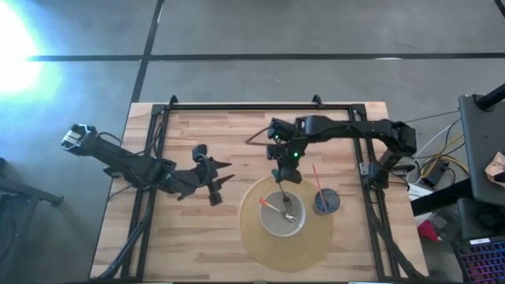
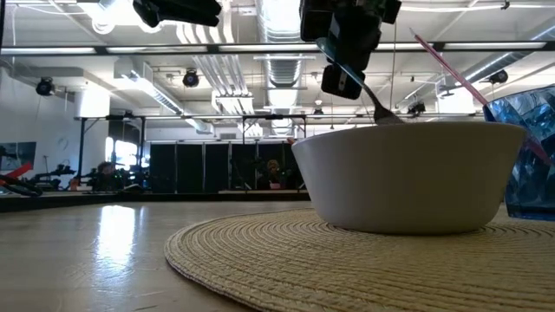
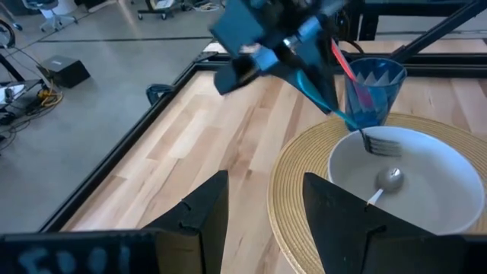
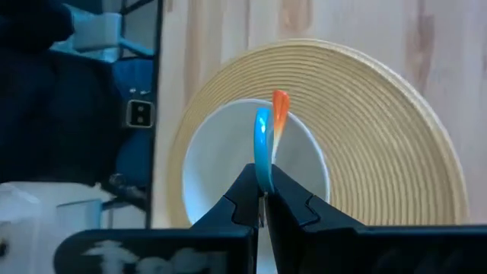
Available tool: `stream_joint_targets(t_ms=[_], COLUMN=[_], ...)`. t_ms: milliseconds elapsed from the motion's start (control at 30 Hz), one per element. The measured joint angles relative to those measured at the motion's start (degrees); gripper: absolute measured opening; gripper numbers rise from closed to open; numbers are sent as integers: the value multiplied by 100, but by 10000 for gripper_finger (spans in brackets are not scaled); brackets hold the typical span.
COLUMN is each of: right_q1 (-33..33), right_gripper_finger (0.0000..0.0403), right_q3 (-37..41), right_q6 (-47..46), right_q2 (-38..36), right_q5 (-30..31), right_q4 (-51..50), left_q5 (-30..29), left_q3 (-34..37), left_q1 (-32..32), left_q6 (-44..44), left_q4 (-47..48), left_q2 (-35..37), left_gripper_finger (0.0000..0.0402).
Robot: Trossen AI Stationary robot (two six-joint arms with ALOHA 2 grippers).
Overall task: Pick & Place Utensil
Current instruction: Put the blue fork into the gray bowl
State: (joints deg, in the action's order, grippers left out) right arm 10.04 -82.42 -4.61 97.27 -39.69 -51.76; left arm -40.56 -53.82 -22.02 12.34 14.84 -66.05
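Observation:
A white bowl (image 1: 282,219) sits on a round woven mat (image 1: 252,241). In it lie a spoon (image 3: 390,180) with an orange-tipped handle (image 1: 263,202) and the tines of a blue-handled fork (image 3: 376,141). My right gripper (image 1: 285,179) is above the bowl's far rim, shut on the fork. A blue cup (image 1: 325,202) holding a pink utensil (image 1: 316,177) stands right of the bowl. My left gripper (image 1: 221,175) waits open, left of the mat, above the table. My right gripper pinches the fork's blue handle (image 4: 262,164) between its two fingers (image 4: 242,194), near the handle's upper end. It comes from above, slanting down toward the bowl. The fork hangs tilted below the fingers, its tines (image 2: 388,113) down inside the bowl.
A black frame (image 1: 237,106) runs around the wooden table top (image 1: 197,237). The blue cup (image 2: 531,152) stands close by the bowl's right side, on the mat's edge. Bare wood lies left of the mat and toward the near edge.

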Motion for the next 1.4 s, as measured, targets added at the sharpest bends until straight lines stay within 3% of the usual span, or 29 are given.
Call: stream_joint_targets(t_ms=[500,900,1400], right_q1=[-153,-155,-153], right_gripper_finger=[8,8,8], right_q3=[1395,2658,2902], right_q6=[-666,-1345,-1400], right_q2=[-914,-1593,-1654], right_q5=[830,840,833], right_q4=[1601,2710,3051], left_q5=[4,4,4], left_q3=[31,31,31], left_q1=[-17,-15,-15], left_q6=[17,17,24], left_q4=[60,11,-32], left_q2=[53,53,53], left_gripper_finger=[163,163,163])
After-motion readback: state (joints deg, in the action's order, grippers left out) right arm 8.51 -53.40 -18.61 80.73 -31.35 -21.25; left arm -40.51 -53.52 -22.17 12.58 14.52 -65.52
